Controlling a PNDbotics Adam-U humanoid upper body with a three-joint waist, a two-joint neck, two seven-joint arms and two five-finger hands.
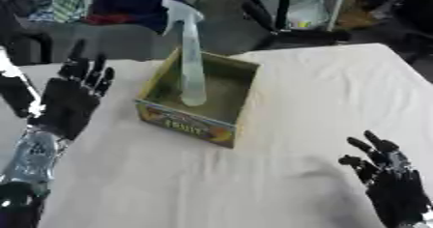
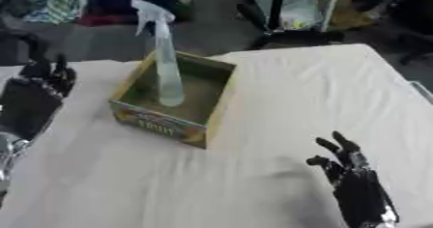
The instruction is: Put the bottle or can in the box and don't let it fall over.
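Note:
A clear spray bottle (image 1: 191, 63) with a white trigger head stands upright inside an open cardboard box (image 1: 222, 125) printed with fruit, on the white tablecloth. My left hand (image 1: 74, 94) hovers to the left of the box, fingers straight and open, a short gap away from the box and not touching the bottle. My right hand (image 1: 391, 181) hovers open near the lower right corner, fingers up, far from the box.
The white-covered table (image 1: 321, 96) stretches to the right of the box. Behind the table's far edge are a dark floor, clothing and a shelf frame (image 1: 321, 5). A bright strip (image 1: 17, 84) shows at the left edge.

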